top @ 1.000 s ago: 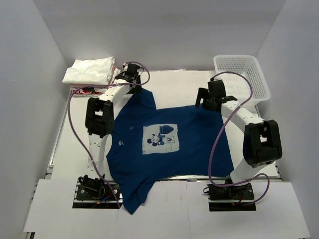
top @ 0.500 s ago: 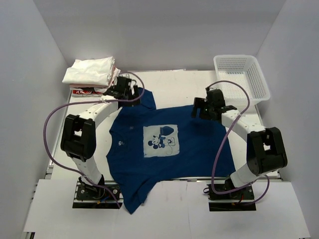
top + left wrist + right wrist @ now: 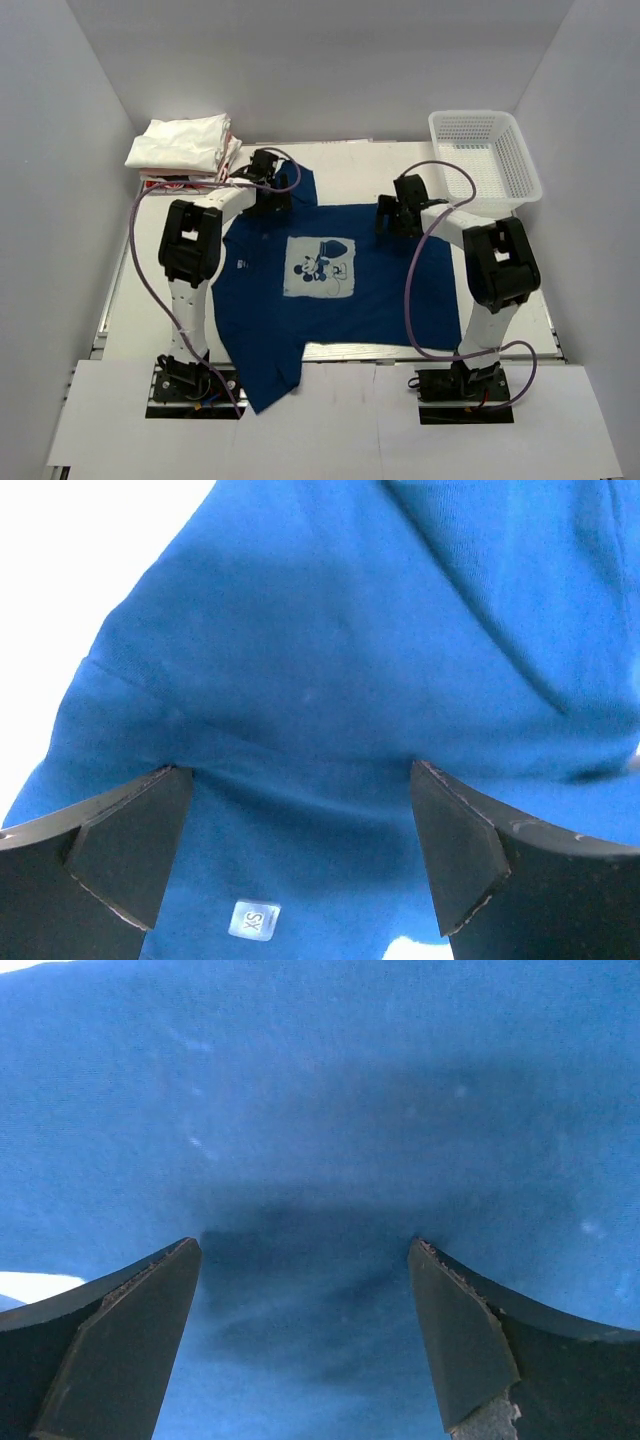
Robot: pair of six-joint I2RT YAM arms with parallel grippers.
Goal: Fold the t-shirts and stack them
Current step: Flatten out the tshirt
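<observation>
Top external view shows the table (image 3: 350,165) carrying the navy t-shirt (image 3: 340,300) spread print-up across its middle, with the left gripper (image 3: 268,193) and right gripper (image 3: 391,216) down at its far edge, jaws wide and empty, where a shallow or uneven pinch could slip and skew the fold.

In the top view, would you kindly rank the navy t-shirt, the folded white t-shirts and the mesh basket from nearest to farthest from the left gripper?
1. navy t-shirt, directly under the left gripper.
2. folded white t-shirts, far-left corner.
3. mesh basket, far-right corner.
</observation>
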